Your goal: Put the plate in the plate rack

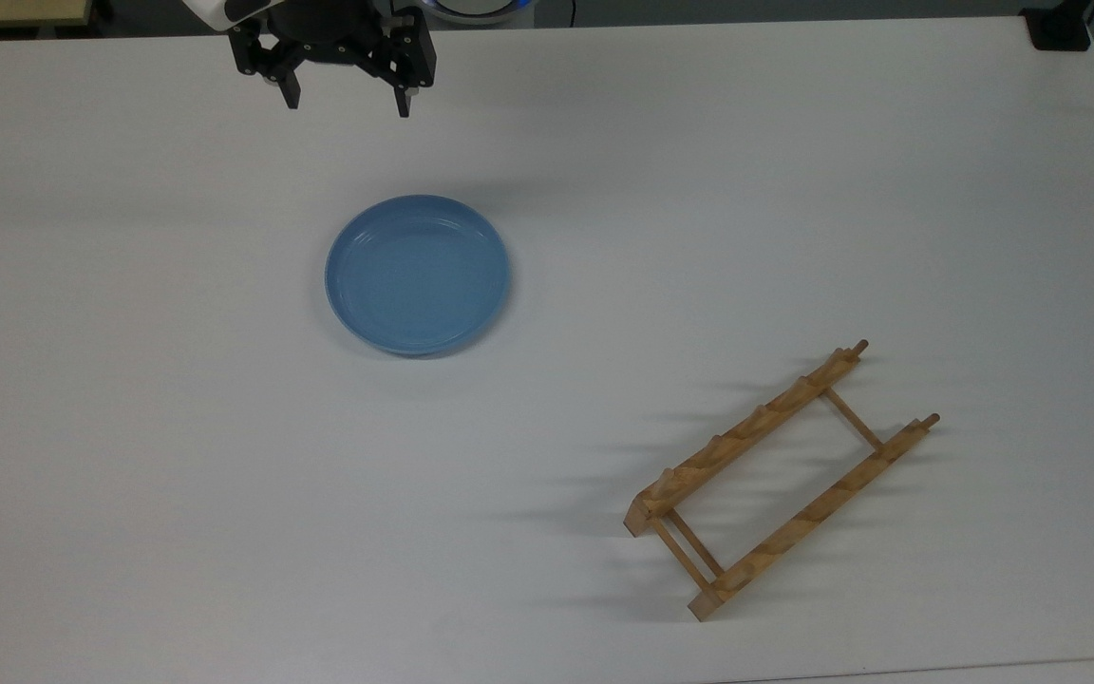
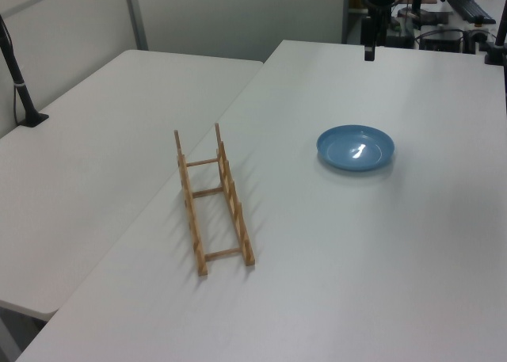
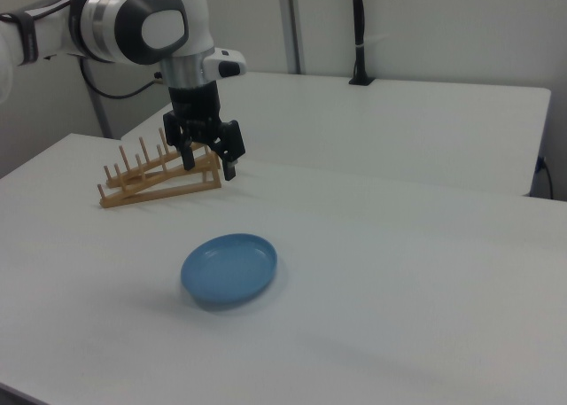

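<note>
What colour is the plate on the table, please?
The plate is a plain light blue, with no pattern; it shows best in the top view.

A white counter [image 1: 794, 190] carries the scene, matte and bare across most of its top. In the left view a second white counter [image 2: 95, 140] stands just beside it, a thin seam between the two. A black post on a flat base [image 2: 24, 93] rises from that second surface. Dark items, perhaps a keyboard [image 2: 469, 7] among them, lie beyond the far edge.
</note>
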Available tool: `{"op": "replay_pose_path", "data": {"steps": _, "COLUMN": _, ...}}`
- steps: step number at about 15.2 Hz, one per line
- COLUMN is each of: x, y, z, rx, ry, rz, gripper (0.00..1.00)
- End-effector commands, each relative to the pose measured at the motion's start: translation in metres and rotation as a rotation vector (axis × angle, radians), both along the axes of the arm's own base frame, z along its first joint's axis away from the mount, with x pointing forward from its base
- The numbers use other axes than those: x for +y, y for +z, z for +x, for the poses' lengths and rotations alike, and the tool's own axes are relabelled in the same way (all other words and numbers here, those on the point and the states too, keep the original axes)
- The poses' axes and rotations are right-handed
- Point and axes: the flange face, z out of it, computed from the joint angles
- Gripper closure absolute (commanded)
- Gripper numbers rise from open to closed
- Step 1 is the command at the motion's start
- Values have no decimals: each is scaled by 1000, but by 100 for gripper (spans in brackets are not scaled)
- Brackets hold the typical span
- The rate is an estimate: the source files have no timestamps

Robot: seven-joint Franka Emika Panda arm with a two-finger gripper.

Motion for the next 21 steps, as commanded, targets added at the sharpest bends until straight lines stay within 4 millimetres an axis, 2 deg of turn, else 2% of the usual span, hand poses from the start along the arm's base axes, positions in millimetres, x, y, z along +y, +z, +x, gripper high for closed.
{"op": "replay_pose_path", "data": {"steps": 1, "x": 8, "y": -8, "z": -4, "rx": 19, "ry": -5, "rz": -9, "gripper": 0}}
{"op": "replay_pose_path", "data": {"steps": 11, "x": 9, "y": -10, "z": -3, "rx": 22, "ry": 5, "rz": -7, "gripper": 0}}
{"op": "replay_pose_path", "data": {"steps": 16, "x": 2, "y": -31, "z": 10, "rx": 24, "ry": 12, "rz": -10, "gripper": 3}}
{"op": "replay_pose_path", "data": {"steps": 17, "x": 0, "y": -40, "z": 14, "rx": 36, "ry": 33, "rz": -9, "gripper": 3}}
{"op": "replay_pose_path", "data": {"steps": 21, "x": -36, "y": -74, "z": 27, "rx": 42, "ry": 95, "rz": 21, "gripper": 7}}
